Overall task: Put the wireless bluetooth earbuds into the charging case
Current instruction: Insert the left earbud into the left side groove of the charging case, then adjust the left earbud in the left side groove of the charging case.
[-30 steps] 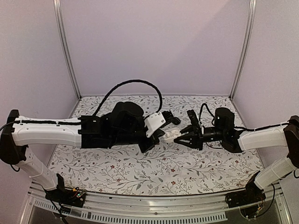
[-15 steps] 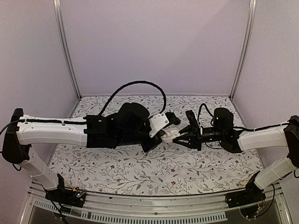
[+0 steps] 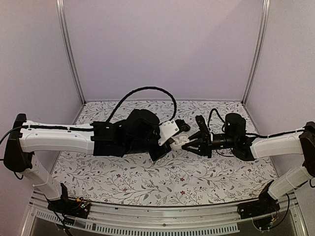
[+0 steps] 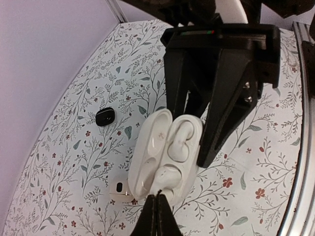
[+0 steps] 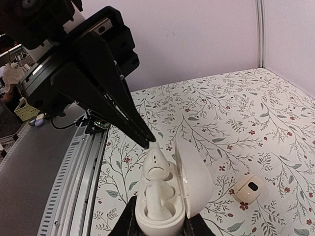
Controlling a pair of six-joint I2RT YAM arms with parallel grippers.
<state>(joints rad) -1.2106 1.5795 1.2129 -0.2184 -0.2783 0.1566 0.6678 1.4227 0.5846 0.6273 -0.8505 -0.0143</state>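
The right gripper (image 5: 160, 225) is clenched around the base of a white charging case (image 5: 160, 209), one finger on each side, holding it above the floral-print table (image 4: 74, 162) near the middle of the workspace; the case stands open, its lid (image 5: 194, 179) hinged back and upright on one side; the left gripper (image 5: 147, 142) comes in from the opposite direction, its fingers pinched fully together on the top of the stem of a white earbud (image 5: 156, 164); that earbud sits with its head down in the well of the case that lies farther from the right wrist, stem pointing up towards the left fingertips; the nearer well holds another white shape, though it is hard to tell whether this is a second earbud or only the moulded recess; in the overhead view the two arms meet tip to tip, the left reaching across from the left and the right from the right, with the case between them; on the cloth below, just beside the case, lies a small white piece (image 5: 249, 188) with a dark spot on its face; a small black rounded object (image 4: 105, 117) rests farther off, apart from both grippers; its exact kind is too small to tell.
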